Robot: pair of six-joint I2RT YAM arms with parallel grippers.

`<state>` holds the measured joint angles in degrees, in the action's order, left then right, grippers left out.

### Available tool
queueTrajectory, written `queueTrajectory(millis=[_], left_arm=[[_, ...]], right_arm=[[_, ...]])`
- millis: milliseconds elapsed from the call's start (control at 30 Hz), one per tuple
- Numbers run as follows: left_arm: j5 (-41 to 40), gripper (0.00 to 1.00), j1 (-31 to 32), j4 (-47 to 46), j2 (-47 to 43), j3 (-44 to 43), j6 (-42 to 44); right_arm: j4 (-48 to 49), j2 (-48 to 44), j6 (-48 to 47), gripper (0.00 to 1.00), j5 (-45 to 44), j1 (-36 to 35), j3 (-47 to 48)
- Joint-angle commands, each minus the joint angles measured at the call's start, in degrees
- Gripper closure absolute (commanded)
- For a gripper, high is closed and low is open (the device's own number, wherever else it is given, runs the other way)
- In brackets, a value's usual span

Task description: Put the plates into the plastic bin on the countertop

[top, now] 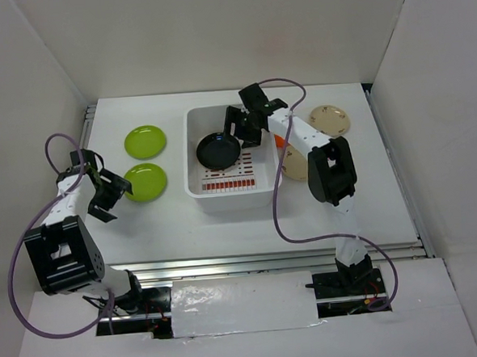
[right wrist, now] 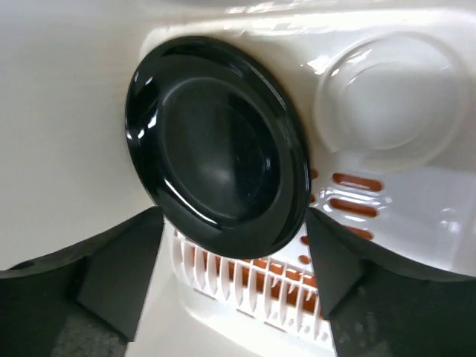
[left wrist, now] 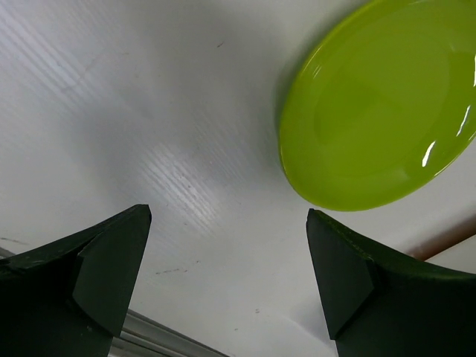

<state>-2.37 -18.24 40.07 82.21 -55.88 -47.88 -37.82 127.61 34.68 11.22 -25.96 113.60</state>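
Observation:
A glossy black plate (top: 218,150) lies inside the white plastic bin (top: 255,190) on the countertop (top: 354,208). My right gripper (top: 237,130) hangs open over the bin's back, just right of that plate. In the right wrist view the black plate (right wrist: 216,145) sits ahead of my open fingers (right wrist: 119,275), on the bin's slotted base (right wrist: 387,111). Two lime green plates (top: 145,140) (top: 145,182) lie left of the bin. My left gripper (top: 114,197) is open and empty just left of the nearer one, whose rim shows in the left wrist view (left wrist: 379,104).
A patterned cream plate (top: 330,120) lies at the back right. Another cream plate (top: 294,165) and a sliver of orange (top: 279,141) lie right of the bin, partly hidden by my right arm. A metal rail (top: 268,262) runs along the front edge. White walls close in the sides.

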Motion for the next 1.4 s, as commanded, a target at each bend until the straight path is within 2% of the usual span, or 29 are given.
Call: queueTrajectory(millis=[0,33,167,333,533,633,733,867,900,933,1000,1033,1133,1233,1367], left_arm=[[1.23,0.01,0.22,-3.86,1.72,-0.02,1.03],[1.23,0.01,0.22,-4.12,2.59,0.24,1.03],[0.7,0.01,0.57,-5.88,4.27,1.21,0.94],[1.4,0.02,0.75,-8.6,6.64,2.09,0.24],[1.93,0.16,0.75,-16.32,7.34,2.44,-2.22],[3.51,0.18,0.75,-17.58,10.15,0.69,-3.01],[3.69,0.34,1.1,-16.88,13.84,-1.25,-3.54],[3.52,0.35,1.63,-17.22,16.31,-0.9,-4.06],[3.51,0.38,1.89,-17.57,16.66,-0.73,-4.07],[3.6,0.57,2.33,-17.57,16.84,-0.72,-4.07],[2.81,0.77,2.86,-16.35,17.45,-0.99,-4.07],[2.72,0.98,3.03,-15.56,17.37,-1.25,-4.07],[-0.87,1.0,3.91,-10.73,14.57,-2.39,-3.72],[-3.34,1.0,4.26,-6.16,6.67,-1.96,-3.54],[-0.98,1.0,5.14,-2.55,-10.35,-4.05,-0.57]], right_arm=[[-2.51,-3.42,-0.92,0.13,2.75,-2.51,2.67],[-4.17,-4.21,-1.01,0.0,2.14,-2.87,2.94],[-8.05,-6.67,-2.07,0.0,-0.39,-4.89,3.99],[-7.97,-17.9,-2.68,0.0,-5.59,-7.79,-0.65],[-5.42,-33.02,-3.48,0.0,-2.79,-9.64,-11.18],[-4.37,-39.0,-2.95,0.0,-1.56,-9.73,-14.8],[-4.36,-43.05,-3.03,0.0,-1.91,-9.73,-17.71],[-5.33,-46.48,-3.12,0.0,-2.35,-9.64,-18.15],[-5.42,-46.84,-3.04,0.0,-2.43,-9.64,-18.15],[-5.51,-47.19,-2.95,0.0,-2.43,-9.64,-18.07],[-5.16,-48.07,-2.77,0.0,-2.09,-9.64,-17.98],[-5.16,-48.24,-2.42,0.0,-1.73,-9.64,-17.72],[-5.24,-48.6,-2.33,0.0,-0.94,-9.64,-16.93],[-4.98,-48.25,-3.21,0.0,0.98,-9.73,-16.04],[-2.17,-45.7,-6.28,0.0,9.76,-10.87,-14.99]])
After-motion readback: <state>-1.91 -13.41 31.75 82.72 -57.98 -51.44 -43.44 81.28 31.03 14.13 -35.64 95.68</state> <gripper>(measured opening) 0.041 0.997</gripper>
